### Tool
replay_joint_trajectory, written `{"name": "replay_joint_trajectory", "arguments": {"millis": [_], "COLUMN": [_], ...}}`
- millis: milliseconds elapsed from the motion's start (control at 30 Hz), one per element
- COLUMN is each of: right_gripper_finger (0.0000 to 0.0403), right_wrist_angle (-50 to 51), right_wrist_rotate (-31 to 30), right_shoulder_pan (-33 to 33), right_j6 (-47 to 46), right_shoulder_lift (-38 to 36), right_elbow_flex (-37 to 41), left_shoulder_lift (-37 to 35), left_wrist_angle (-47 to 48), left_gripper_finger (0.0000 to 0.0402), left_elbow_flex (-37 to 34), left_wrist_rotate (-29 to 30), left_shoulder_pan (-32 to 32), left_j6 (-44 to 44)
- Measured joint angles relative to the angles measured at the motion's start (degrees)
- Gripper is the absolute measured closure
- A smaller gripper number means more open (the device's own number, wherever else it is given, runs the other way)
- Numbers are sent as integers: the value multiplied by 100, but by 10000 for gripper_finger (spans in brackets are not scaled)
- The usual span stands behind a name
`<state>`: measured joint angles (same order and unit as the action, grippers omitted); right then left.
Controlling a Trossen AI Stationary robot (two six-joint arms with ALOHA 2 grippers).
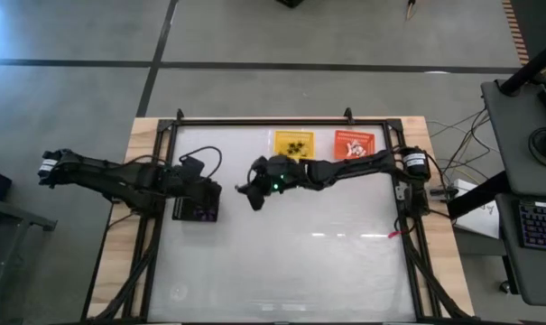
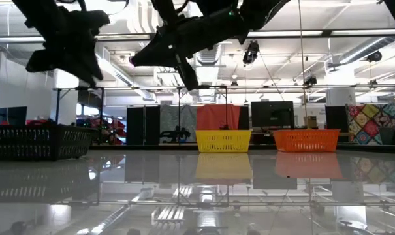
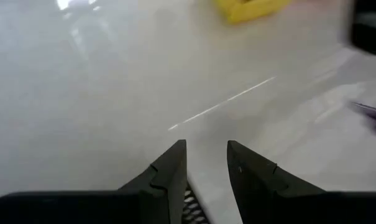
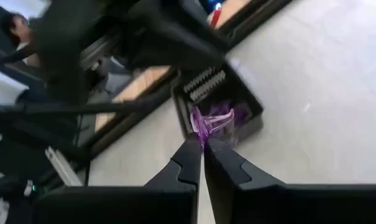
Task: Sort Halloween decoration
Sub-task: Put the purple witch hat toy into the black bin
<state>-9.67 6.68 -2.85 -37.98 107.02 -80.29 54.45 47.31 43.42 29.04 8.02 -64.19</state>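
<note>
The right gripper, fingers clamped on a purple spidery trinket, hangs above the tabletop just beside the black mesh basket, on the side facing the yellow basket and orange basket. The step in hand looks like carrying this purple piece to the black basket. The left gripper hovers over that basket's edge, fingers apart and empty. Next, the right arm likely needs to shift over the basket's opening and release.
</note>
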Motion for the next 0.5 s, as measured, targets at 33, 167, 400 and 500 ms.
{"name": "replay_joint_trajectory", "arguments": {"millis": [33, 167, 400, 500], "right_gripper_finger": [394, 394, 394, 394], "right_wrist_angle": [-70, -392, -483, -724], "right_wrist_rotate": [40, 231, 238, 198], "right_shoulder_pan": [-60, -271, -520, -581], "right_j6": [-2, -10, 28, -146], "right_shoulder_lift": [0, 0, 2, 2], "right_elbow_flex": [0, 0, 2, 2], "left_shoulder_lift": [-63, -326, -896, -1072], "left_wrist_angle": [-141, -428, -33, -65], "left_gripper_finger": [304, 304, 304, 304], "left_elbow_flex": [0, 0, 0, 0], "left_wrist_rotate": [1, 10, 306, 310], "left_shoulder_pan": [-3, -31, -400, -617], "left_j6": [135, 638, 669, 672]}}
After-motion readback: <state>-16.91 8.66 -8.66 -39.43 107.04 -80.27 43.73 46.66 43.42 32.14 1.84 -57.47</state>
